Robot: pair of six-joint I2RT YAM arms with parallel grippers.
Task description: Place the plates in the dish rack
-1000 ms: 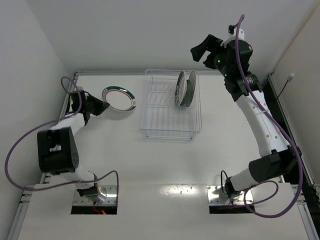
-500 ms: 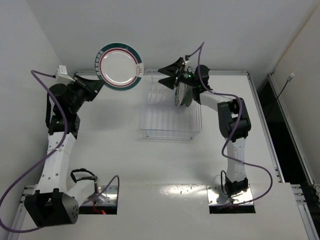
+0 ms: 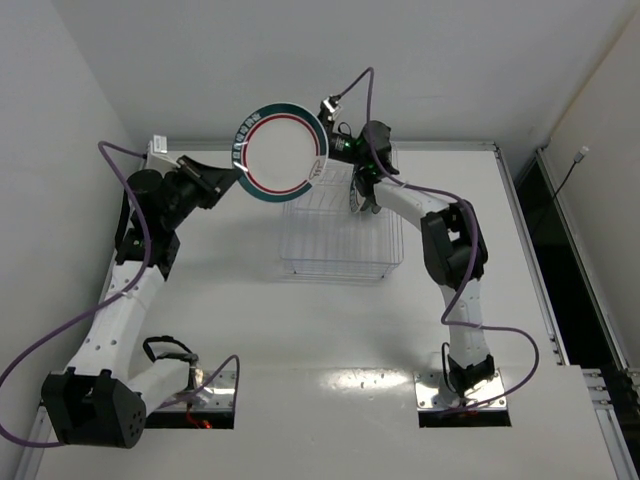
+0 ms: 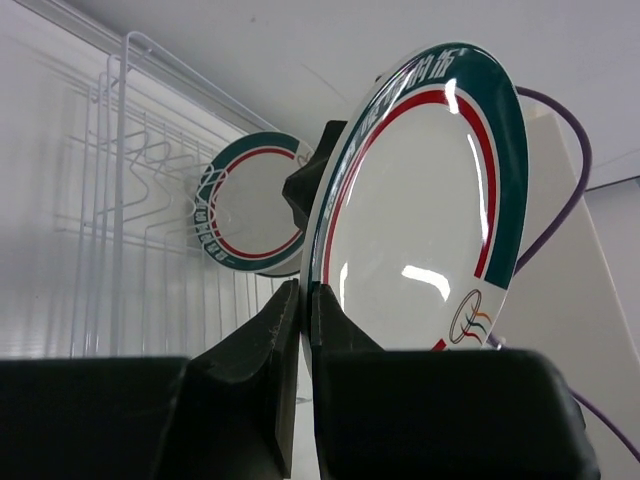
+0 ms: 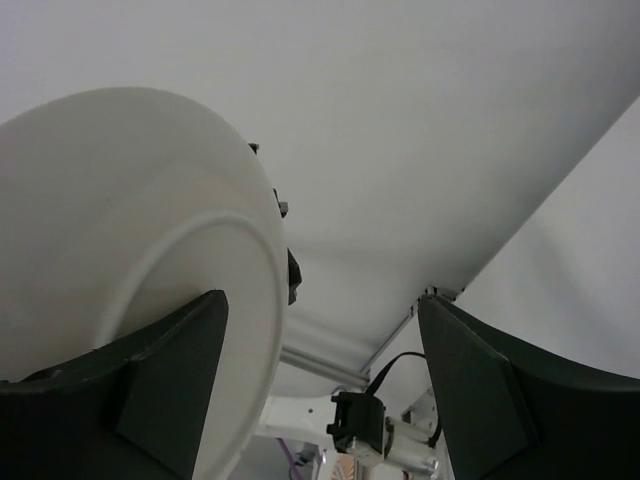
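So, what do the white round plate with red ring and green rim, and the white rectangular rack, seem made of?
The white round plate with red ring and green rim: glazed ceramic, or possibly melamine; its smooth face gives sharp bright reflections. The white rectangular dish rack: probably white-coated metal wire; the white table shows through the open gaps between its wires.

Robot lab test cell: bare white walls (image 3: 200,60), plain white table (image 3: 320,330), bolted arm mounts (image 3: 455,392).
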